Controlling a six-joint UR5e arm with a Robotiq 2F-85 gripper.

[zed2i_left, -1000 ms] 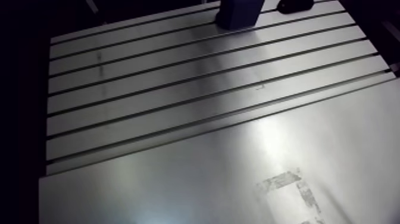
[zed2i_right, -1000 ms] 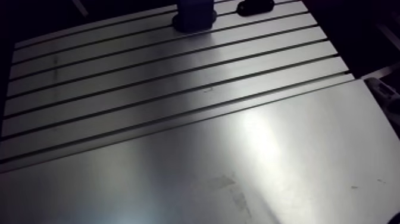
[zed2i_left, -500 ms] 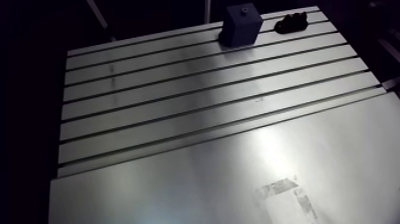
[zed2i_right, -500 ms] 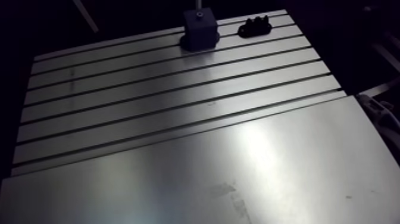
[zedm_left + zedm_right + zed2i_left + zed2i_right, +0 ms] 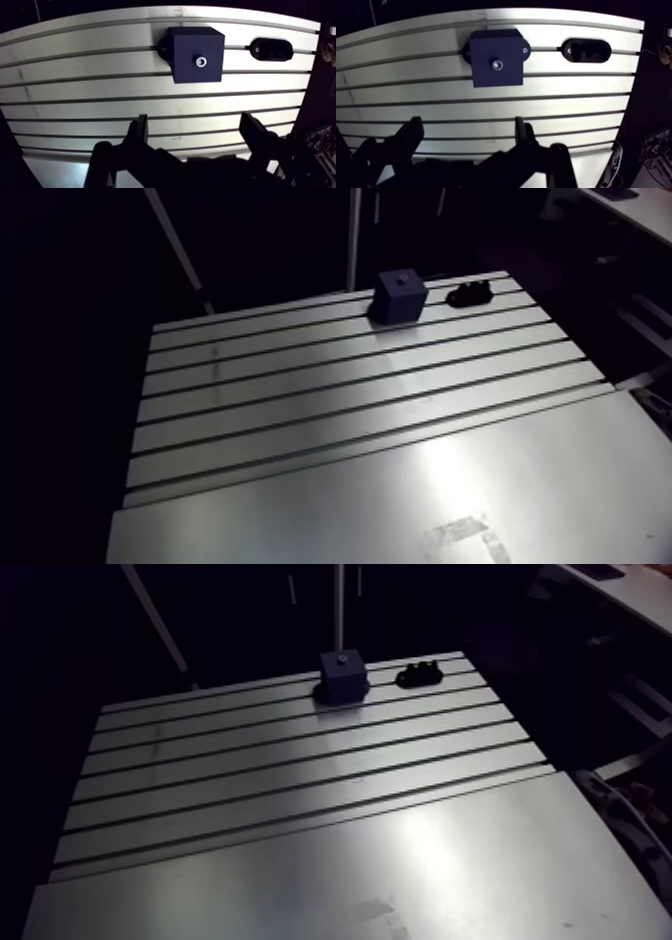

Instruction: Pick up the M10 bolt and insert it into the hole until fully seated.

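Gripper [image 5: 195,120] hangs over the slotted table [image 5: 300,388], short of the work. Its fingers [image 5: 254,131] are spread wide with nothing between them. Ahead of the gripper, on the far slots, sits a dark blue block [image 5: 195,47]. A small bright metal ring [image 5: 201,61] is centred on its top face. This is the socket head of a bolt, standing proud of that face. Just beside the block, not touching it, lies a black oval holder [image 5: 271,49]. In the arm view it shows lumps along its top, and in the wrist view dark shapes in its recess. The bolt is the bright metal piece standing in the top of the blue block. Handling, as a judgement only: a steel bolt of this sort should be rigid, dense for its bulk and in no way fragile. It is smooth enough to slip or swivel between flat pads, and it will roll if dropped on the table. I would take it across the head or on the shank just under the head. That leaves the threaded end free and in line with the hole, because any tilt would likely jam it at the mouth. No brand, label or legible writing shows anywhere. The only mark is a pale scuffed patch [image 5: 465,533] on the smooth plate [image 5: 330,498] nearest the arm, and it carries no readable letters.
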